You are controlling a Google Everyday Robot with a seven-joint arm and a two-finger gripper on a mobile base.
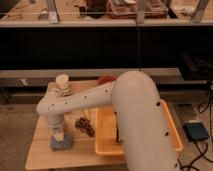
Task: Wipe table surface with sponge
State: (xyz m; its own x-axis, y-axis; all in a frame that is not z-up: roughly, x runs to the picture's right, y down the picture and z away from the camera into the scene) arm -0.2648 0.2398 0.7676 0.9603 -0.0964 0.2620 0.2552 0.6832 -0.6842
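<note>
— How far along is it?
— Mid-wipe, I'd say; the gripper (pixel 59 134) presses the sponge (pixel 61 144) onto the table (pixel 42 152), left of the yellow tray (pixel 102 145); whether it's clamped I cannot tell.
— What's in the tray?
— Something dark; the white cup (pixel 62 81) sits well left of the tray, contents hidden.

High view behind arm (pixel 100 102)

I can read no words, labels, brand names or numbers anywhere here. The white cup (pixel 62 81) behind my arm shows a plain side, and the yellow tray (pixel 105 134) to the right of the sponge (pixel 61 143) bears no mark I can read. My claw (pixel 59 135) is down at the sponge, on the table (pixel 40 155).
</note>
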